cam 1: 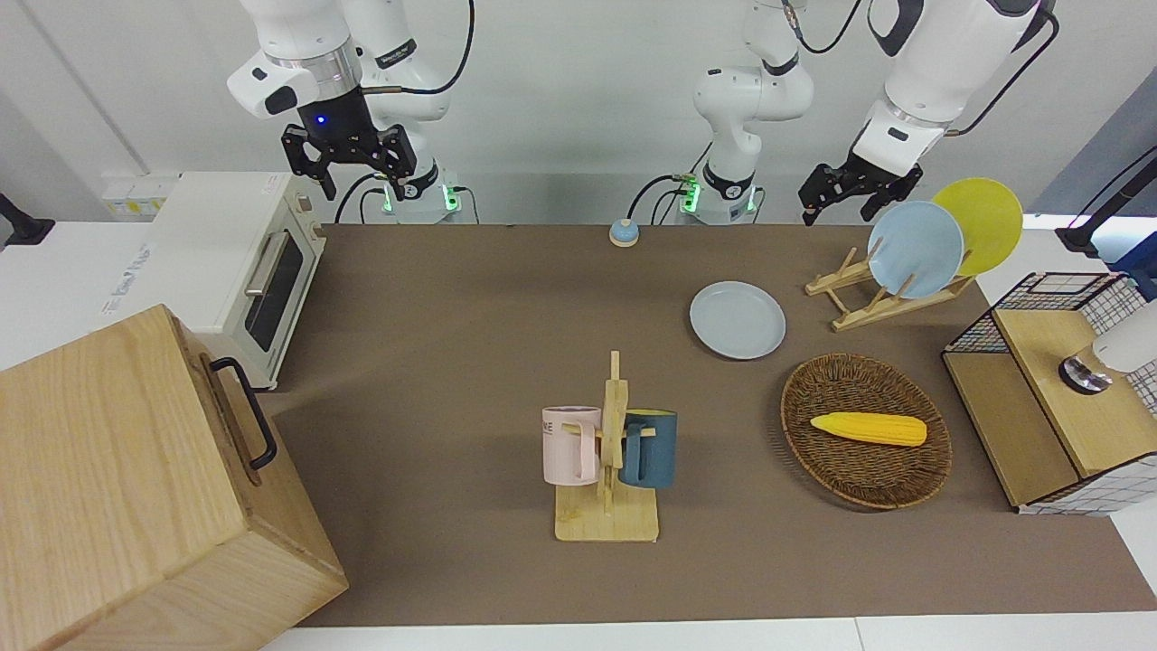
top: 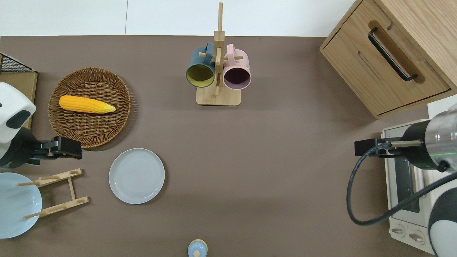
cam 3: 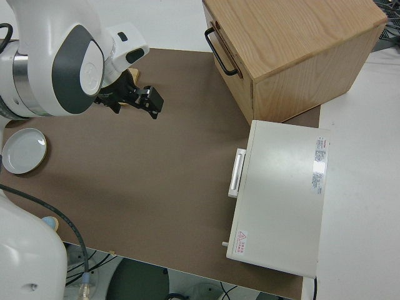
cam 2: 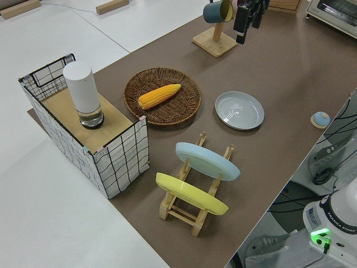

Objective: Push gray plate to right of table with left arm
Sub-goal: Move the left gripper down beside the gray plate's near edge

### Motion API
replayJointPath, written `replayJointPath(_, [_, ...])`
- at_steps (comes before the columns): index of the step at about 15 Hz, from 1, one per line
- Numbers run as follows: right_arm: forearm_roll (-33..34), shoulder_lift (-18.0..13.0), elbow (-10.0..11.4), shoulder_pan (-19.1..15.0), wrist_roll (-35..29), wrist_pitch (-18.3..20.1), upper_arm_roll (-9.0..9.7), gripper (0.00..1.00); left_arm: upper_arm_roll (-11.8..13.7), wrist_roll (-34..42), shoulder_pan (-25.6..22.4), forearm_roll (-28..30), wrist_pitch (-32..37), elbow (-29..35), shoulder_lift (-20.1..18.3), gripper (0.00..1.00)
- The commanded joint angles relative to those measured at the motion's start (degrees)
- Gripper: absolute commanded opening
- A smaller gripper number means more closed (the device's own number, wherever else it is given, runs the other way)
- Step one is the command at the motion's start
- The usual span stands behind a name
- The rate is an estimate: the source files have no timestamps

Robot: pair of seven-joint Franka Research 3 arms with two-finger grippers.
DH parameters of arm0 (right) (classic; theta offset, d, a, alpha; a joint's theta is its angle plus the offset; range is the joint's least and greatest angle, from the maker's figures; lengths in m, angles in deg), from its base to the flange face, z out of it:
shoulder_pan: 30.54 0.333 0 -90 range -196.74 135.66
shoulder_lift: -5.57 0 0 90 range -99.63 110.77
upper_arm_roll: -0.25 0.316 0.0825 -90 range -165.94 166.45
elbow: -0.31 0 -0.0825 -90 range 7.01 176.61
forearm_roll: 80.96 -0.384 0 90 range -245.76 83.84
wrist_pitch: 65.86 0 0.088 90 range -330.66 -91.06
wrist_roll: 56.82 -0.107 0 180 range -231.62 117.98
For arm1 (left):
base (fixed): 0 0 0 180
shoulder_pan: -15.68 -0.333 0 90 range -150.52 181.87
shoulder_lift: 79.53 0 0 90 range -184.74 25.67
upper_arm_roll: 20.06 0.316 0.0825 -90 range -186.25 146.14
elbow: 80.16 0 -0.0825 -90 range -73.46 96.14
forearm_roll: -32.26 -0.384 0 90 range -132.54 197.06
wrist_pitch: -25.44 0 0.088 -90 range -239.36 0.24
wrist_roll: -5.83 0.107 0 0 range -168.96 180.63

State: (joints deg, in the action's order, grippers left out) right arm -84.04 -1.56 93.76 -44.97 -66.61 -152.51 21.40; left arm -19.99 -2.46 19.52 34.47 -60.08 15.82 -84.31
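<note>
The left gripper [top: 73, 148] shows at the left edge of the overhead view, raised above the table [top: 250, 160], over the bare strip between the wicker basket [top: 117, 117] and the wooden plate rack [top: 71, 187]; its fingers are apart. It touches nothing. In the front view the same gripper [cam 1: 845, 199] hangs in the upper right, just beside the sky-blue plate [cam 1: 915, 249] that leans in the rack with a yellow plate [cam 1: 981, 221]. The gray plate [top: 136, 176] lies flat on the table a little lower and toward the center of the overhead view from the gripper, apart from it, in the lower left of the frame; it sits beside the rack and nearer to the robots than the basket, which holds a corn cob [top: 85, 104]. In the left side view the gray plate [cam 2: 240, 110] appears right of center, beside the basket. At the top center of the overhead view stands a mug rack [top: 218, 94] with a dark blue mug [top: 200, 67] and a pink mug [top: 236, 69]. A small blue bell [top: 197, 248] rests at the bottom edge. In the upper right stands a wooden cabinet [top: 389, 53], and below it a white toaster oven [top: 403, 214]. The right gripper [cam 1: 348, 155] is parked, its fingers apart.
</note>
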Motion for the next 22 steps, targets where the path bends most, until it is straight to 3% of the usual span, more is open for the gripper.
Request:
replayJointPath(1, [-1.23, -1.57, 1.56, -1.39, -0.58, -0.02, 0.83, 0.994, -0.34, 0.91, -0.42, -0.80, 0.53, -0.97, -0.50, 0.99])
replayJointPath(13, [-1.23, -1.57, 1.56, -1.39, -0.67, 0.07, 0.83, 0.996, -0.33, 1.09, 0.37, -0.71, -2.63, 0.17, -0.94, 0.99])
replayJointPath(16, [-1.23, -1.57, 1.56, -1.39, -0.58, -0.02, 0.83, 0.996, -0.33, 1.96, 0.11, -0.89, -4.21, 5.60, -2.69, 0.99])
replayJointPath(22, [-1.23, -1.57, 1.56, -1.39, -0.67, 0.07, 0.83, 0.996, -0.33, 3.37, -0.24, -0.89, -15.45, 19.93, -5.07, 0.98])
